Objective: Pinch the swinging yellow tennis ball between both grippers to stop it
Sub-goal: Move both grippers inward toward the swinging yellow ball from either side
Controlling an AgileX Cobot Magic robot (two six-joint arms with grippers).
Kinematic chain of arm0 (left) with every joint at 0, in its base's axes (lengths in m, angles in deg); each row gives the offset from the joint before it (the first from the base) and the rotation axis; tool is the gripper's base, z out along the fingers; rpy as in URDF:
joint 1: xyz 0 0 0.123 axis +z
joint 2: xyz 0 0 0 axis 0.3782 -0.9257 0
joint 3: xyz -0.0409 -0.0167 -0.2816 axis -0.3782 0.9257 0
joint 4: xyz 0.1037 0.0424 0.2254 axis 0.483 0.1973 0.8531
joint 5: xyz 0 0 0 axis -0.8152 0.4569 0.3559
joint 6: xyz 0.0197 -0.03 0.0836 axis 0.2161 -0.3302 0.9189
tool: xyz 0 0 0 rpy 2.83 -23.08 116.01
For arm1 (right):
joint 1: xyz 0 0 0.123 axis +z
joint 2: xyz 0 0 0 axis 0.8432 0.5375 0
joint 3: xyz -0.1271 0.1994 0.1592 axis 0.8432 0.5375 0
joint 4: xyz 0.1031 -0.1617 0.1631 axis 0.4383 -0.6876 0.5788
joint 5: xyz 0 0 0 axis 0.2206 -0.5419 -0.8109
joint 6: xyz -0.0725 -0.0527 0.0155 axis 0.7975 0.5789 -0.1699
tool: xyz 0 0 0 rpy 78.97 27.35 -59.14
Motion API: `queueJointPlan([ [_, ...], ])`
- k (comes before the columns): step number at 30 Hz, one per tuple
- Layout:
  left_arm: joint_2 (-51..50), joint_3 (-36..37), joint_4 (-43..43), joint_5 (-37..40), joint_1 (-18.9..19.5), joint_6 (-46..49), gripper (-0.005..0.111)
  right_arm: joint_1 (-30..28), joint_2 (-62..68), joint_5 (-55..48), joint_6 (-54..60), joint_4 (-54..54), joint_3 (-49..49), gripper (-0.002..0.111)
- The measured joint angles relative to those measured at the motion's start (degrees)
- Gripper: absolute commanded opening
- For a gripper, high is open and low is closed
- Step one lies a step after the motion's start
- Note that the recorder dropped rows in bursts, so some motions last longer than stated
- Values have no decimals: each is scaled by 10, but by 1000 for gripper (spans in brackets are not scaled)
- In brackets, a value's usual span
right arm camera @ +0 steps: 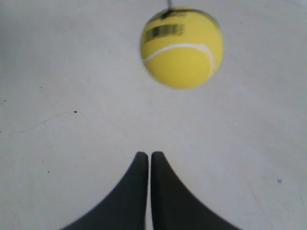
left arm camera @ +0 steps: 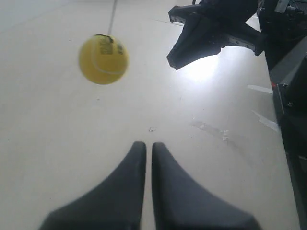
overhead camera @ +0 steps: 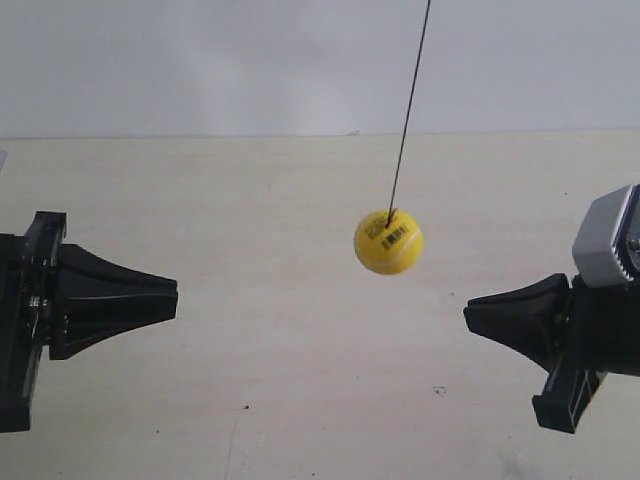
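The ball [overhead camera: 388, 242] hung on its string [overhead camera: 405, 110] between the two arms, touching neither. It lay much nearer the right gripper [right arm camera: 149, 154] than the left gripper [left arm camera: 148, 144] (both pinched closed, holding nothing), seemingly slightly above their tips.

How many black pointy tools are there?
2. The tool at the exterior view's left and the tool at the exterior view's right face each other; the ball hangs between, touching neither.
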Motion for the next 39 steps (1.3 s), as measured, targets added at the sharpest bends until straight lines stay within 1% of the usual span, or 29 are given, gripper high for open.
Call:
queueJointPlan([
  [4,-20,0,0,-23,0,23,5,0,0,13,3,-4,0,0],
  [8,-60,-2,-11,-24,0,50,5,0,0,13,5,-4,0,0],
  [17,-137,-48,-1,-24,-3,50,5,0,0,40,27,3,0,0],
  [20,-151,-55,4,-24,-18,48,5,0,0,44,29,3,0,0],
  [27,-161,-79,25,-25,-74,38,5,0,1,50,17,-14,0,0],
  [30,-161,-85,29,-25,-83,31,5,0,1,52,15,-17,0,0],
  [39,-161,-86,30,-25,-83,30,5,0,1,68,9,-29,0,0],
])
